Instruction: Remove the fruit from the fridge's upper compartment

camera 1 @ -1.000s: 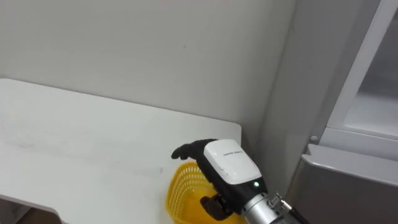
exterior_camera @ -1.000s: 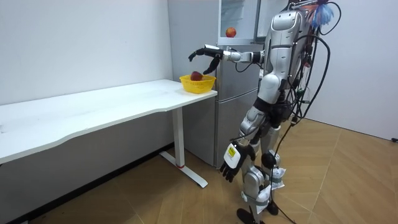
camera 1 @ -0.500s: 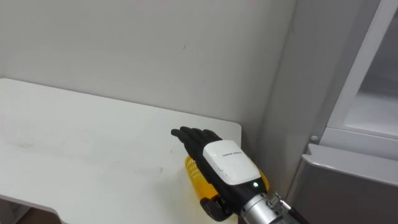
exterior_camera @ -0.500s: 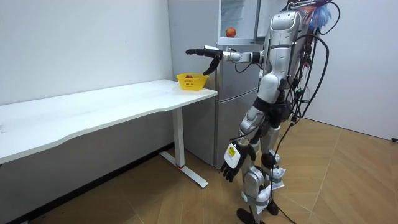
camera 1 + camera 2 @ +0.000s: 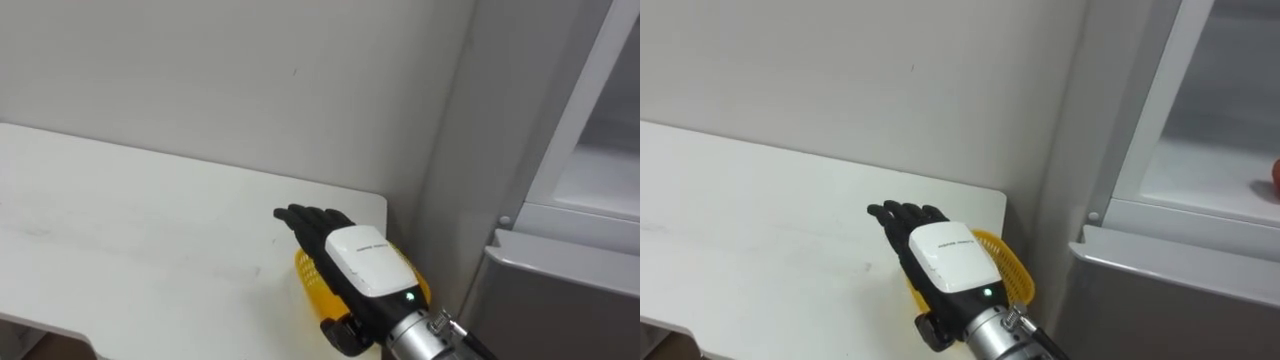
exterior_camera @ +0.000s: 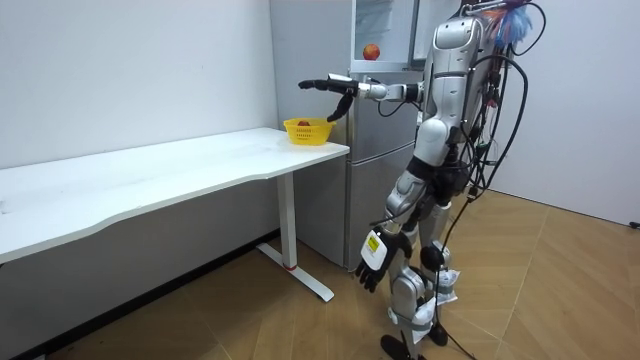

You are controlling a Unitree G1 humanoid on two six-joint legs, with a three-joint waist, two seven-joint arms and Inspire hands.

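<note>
The right hand [image 5: 948, 256] is held flat over the yellow basket [image 5: 1012, 272], fingers straight and side by side, pointed upper left. The red fruit [image 5: 1275, 178] on the fridge shelf [image 5: 1205, 190] is seen opposite, at the right edge.

the right hand [image 5: 355, 265] has matt black fingers [image 5: 300, 218], a glossy white plastic back plate and a bare metal wrist. under it sits a yellow plastic lattice basket [image 5: 312, 285] on a smooth matt white table [image 5: 150, 230]; right of it, a satin grey fridge [image 5: 560, 290].
</note>
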